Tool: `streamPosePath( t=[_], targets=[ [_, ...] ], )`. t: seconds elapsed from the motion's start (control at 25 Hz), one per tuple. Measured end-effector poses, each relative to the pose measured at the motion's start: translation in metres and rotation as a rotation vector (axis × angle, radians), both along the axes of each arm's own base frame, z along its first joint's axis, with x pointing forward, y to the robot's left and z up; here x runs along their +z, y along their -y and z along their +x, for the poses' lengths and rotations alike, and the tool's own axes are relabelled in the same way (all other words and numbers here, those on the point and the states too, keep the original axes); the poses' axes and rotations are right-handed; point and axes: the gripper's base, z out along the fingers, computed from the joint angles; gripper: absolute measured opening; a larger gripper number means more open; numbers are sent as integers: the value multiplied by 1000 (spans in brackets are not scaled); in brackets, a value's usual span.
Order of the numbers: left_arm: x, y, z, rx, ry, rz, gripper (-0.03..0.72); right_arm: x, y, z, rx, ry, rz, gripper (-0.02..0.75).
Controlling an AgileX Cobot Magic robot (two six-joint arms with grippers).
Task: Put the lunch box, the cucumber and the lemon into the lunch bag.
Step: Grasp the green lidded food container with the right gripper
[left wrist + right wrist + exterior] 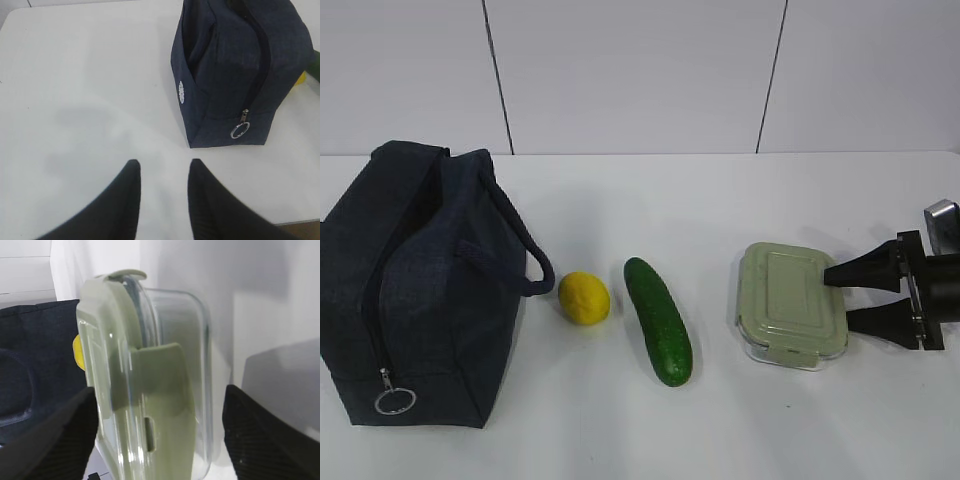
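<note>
The dark navy lunch bag (420,290) stands at the table's left, its ring pull (395,402) at the low end of the zipper. To its right lie the yellow lemon (584,298), then the dark green cucumber (658,320), then the lunch box (790,303) with its pale green lid. My right gripper (836,295) is open, one finger above and one below the box's right end. In the right wrist view the lunch box (150,390) sits between the spread fingers, with a gap at the right finger. My left gripper (164,162) hangs open and empty over bare table near the lunch bag (230,75).
A white panelled wall (640,70) rises behind the white table (650,430). The table's near edge (300,220) shows in the left wrist view. The bag's loop handle leans toward the lemon.
</note>
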Motion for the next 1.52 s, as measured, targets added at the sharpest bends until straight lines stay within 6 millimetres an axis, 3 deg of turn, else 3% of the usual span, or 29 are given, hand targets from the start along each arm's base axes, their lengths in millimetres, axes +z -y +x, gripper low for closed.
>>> streamPosePath(
  t=[0.64,1.52],
  targets=[
    [0,0,0,0,0,0,239,1,0,1,-12,2,6,587],
    [0,0,0,0,0,0,239,1,-15,4,19,5,12,587]
  ],
)
